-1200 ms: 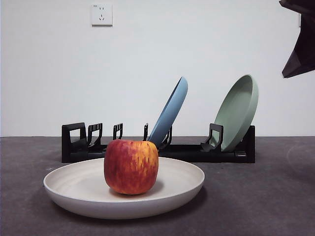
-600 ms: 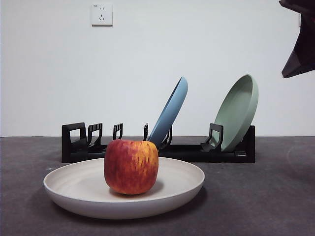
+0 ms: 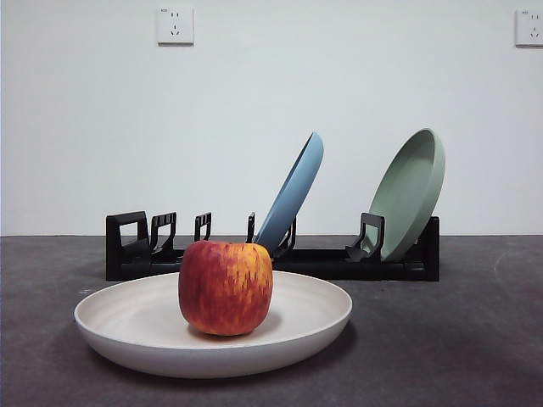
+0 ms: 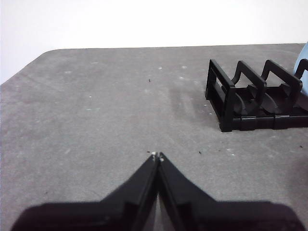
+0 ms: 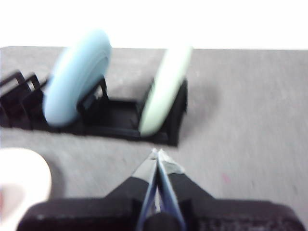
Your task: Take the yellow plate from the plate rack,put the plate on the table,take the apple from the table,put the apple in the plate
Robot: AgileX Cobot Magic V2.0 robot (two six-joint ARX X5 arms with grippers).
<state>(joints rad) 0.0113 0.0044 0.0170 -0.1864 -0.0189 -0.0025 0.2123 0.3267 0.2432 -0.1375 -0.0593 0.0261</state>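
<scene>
While both arms hang back from the work, we find the right gripper (image 5: 157,153) pinched closed on nothing, its tips aimed at the plate rack (image 5: 120,120). From that wrist camera, blurred as it is, the blue plate (image 5: 77,77) stands at about eleven o'clock, the sage-green plate (image 5: 163,89) near twelve, and a pale sliver of the yellow plate (image 5: 21,183) at roughly nine, nearer this gripper than the other, by our judgement. Our left gripper (image 4: 157,155) is likewise closed and empty over the bare table (image 4: 96,106), with only the rack's vacant end at two o'clock. Neither wrist camera shows the fruit clearly; only the front camera does: the apple (image 3: 226,287) sits upright inside the yellow plate (image 3: 314,318), which lies flat before the rack (image 3: 280,259). We judge the task complete, with no further reach needed.
</scene>
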